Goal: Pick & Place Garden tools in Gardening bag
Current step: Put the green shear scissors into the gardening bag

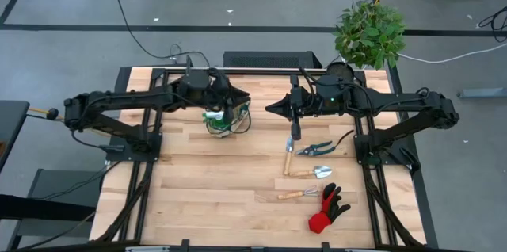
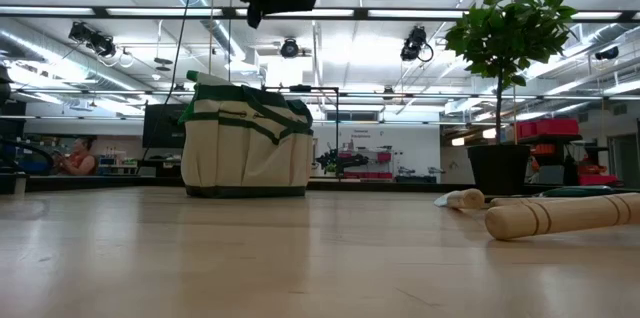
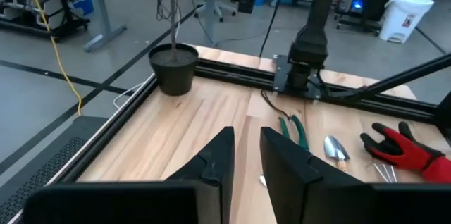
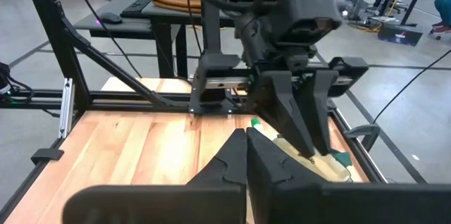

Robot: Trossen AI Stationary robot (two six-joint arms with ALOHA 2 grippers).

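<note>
Two dark robot arms reach over a pale wooden tabletop (image 1: 214, 181) seen from above. The left gripper (image 1: 231, 109) hangs just over the gardening bag (image 1: 222, 121), a small round tan fabric bag with green trim standing at the far centre-left of the tabletop. In the level view something pale green pokes up from the bag's rim; it may be the spray bottle, but it cannot be made out for certain. The left wrist view shows this gripper's fingers (image 3: 218, 160) close together with a narrow gap between them and nothing pinched.

The right gripper (image 1: 295, 131) points sideways, to the left, above the far end of the tools that lie on the right half of the tabletop; its fingers are pressed together and hold nothing. Below it lie green-handled pruning shears (image 1: 315, 150), a wooden-handled trowel (image 1: 317, 173) beside a wooden-handled tool (image 1: 288, 157), another wooden-handled tool (image 1: 291, 195) nearer the front, and a red-and-black glove (image 1: 328, 208) at the front right. A leafy potted plant (image 1: 368, 34) stands at the far right corner.

The step in hand looks like the finish of a drop at the bag, with most tools not yet collected. The next move probably calls for one gripper to spread, descend on a tool such as the shears, pinch it and carry it over to the bag's mouth.
</note>
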